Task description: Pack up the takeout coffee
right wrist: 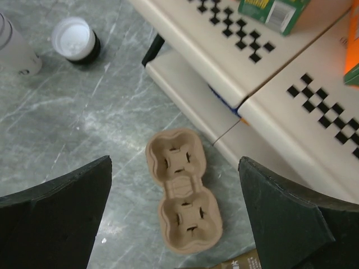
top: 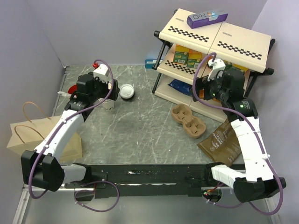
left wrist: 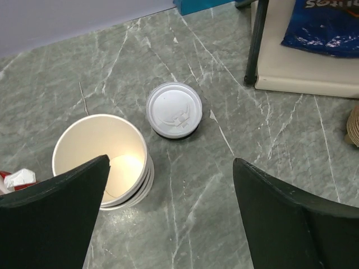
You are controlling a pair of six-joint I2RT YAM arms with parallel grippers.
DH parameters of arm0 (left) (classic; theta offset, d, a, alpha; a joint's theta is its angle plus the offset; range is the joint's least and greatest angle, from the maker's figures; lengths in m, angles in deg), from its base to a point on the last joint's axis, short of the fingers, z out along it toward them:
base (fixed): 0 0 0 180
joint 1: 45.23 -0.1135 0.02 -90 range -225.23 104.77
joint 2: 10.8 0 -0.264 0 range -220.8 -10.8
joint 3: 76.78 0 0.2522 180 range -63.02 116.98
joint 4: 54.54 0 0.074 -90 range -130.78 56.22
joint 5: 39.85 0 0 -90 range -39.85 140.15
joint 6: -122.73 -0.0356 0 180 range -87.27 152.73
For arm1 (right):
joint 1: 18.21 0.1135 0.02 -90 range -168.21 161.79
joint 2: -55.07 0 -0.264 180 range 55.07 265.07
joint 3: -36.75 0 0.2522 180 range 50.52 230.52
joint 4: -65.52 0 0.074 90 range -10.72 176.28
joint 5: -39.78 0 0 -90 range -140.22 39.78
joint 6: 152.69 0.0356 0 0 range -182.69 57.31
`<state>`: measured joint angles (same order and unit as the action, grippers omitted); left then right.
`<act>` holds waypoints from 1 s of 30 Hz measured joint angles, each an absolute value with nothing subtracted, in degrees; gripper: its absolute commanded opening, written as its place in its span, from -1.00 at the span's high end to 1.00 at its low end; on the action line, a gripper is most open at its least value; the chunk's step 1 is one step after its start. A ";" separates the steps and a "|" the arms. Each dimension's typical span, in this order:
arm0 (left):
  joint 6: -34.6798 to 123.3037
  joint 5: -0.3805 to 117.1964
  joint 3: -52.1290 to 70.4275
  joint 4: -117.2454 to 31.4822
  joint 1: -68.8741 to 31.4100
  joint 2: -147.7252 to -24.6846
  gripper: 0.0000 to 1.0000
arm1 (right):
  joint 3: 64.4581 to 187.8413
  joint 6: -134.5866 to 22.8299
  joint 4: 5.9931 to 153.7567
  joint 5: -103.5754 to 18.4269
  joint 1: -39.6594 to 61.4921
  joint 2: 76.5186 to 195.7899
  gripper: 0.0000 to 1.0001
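Note:
A short stack of cup lids lies on the grey marble table, white on top of black. It also shows in the left wrist view [left wrist: 174,109] and, far off, in the right wrist view [right wrist: 76,40]. My left gripper [top: 113,91] is open and empty, hovering just left of and nearer than the lids, in the left wrist view [left wrist: 171,224] too. A brown two-cup pulp carrier [top: 188,121] lies flat right of centre. My right gripper [top: 202,88] is open and empty, held above the carrier [right wrist: 184,190], as the right wrist view [right wrist: 174,218] shows.
A stack of cream lidless cups [top: 108,103] stands just left of the lids. A brown paper bag [top: 42,135] lies at the left. A checkered shelf [top: 219,37] with goods stands back right. A dark pouch [top: 224,140] lies by the right arm.

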<state>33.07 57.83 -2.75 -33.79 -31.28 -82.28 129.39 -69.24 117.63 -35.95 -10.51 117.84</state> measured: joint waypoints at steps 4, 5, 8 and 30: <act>30.47 60.30 -0.72 -31.78 -31.28 -82.28 -0.98 | 126.50 -69.46 118.02 -35.71 -10.16 117.92 -0.99; 29.92 60.98 0.11 -31.19 -31.28 -82.28 -0.98 | 126.09 -70.14 118.13 -35.52 -10.11 118.12 -0.99; 26.05 63.64 3.98 -28.29 -31.28 -82.28 -0.90 | 125.82 -73.76 118.63 -33.27 -10.09 118.62 -0.99; 11.06 63.12 30.08 4.06 -32.06 -96.01 -0.19 | 121.45 -85.06 122.72 -13.79 -4.54 123.89 -0.99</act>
